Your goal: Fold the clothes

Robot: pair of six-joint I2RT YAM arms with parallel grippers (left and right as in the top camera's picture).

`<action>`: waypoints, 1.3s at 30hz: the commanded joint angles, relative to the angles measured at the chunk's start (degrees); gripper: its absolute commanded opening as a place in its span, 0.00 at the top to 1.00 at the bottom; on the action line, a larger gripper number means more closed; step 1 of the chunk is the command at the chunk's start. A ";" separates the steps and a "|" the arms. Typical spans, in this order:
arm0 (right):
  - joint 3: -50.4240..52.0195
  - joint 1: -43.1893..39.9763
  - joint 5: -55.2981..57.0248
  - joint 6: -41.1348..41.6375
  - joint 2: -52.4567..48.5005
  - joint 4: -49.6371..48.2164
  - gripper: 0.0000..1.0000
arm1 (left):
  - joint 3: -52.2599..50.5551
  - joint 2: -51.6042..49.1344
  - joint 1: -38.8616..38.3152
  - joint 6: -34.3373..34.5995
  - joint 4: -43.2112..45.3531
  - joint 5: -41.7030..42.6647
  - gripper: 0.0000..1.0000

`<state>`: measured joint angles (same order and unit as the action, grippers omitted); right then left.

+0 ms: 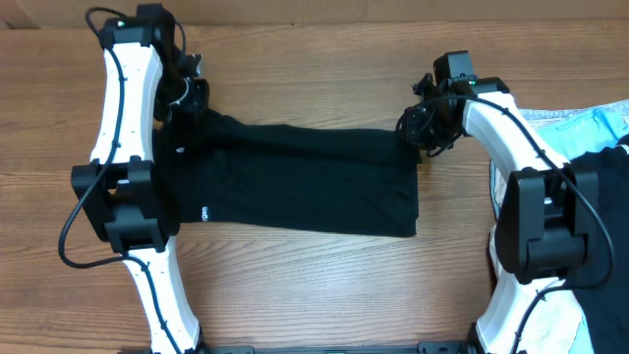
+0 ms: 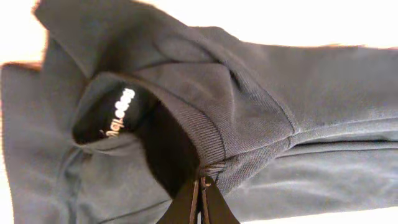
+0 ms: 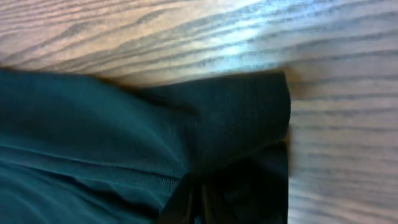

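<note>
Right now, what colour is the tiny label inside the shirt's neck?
The label is white against the black T-shirt; best seen from the left wrist.

the left arm (image 1: pixel 128 98) and right arm (image 1: pixel 501 123) share glossy white curved links, blocky black joint housings (image 1: pixel 536 221) and thin black cables (image 1: pixel 65 231) running along the shells; the fingers (image 2: pixel 184 208) are matte black.

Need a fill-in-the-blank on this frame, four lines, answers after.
The left claw is shut on the T-shirt beside its ____ opening.
The right claw is shut on a corner of the shirt, over a table made of ____.
The white label shows in the ____ wrist view.
The T-shirt's colour is ____.
Missing words: neck; wood; left; black.
</note>
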<state>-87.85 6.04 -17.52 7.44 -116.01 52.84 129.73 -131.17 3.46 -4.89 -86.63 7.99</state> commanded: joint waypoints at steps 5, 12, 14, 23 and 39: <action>-1.51 -0.22 0.46 -0.31 7.85 6.80 0.96 | 4.57 -0.31 -0.04 -0.87 -5.27 -2.95 0.96; -1.46 1.09 -0.52 -0.35 7.78 13.88 0.96 | -1.11 -0.31 -0.04 2.05 -5.46 -7.02 0.96; -1.29 1.70 -0.52 -0.33 7.76 14.97 0.96 | -3.67 -0.31 -0.04 2.34 -5.44 -7.10 0.96; 4.55 2.99 -0.50 1.38 7.67 15.04 0.95 | -13.11 -0.31 -0.04 2.03 -2.54 -7.17 0.96; 4.52 0.17 -0.74 -2.67 7.74 19.71 0.52 | -7.30 -0.28 1.53 3.80 -7.69 -6.32 0.66</action>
<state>-83.18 8.27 -17.87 5.39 -109.12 74.11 117.75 -131.17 4.19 -2.63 -93.51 0.60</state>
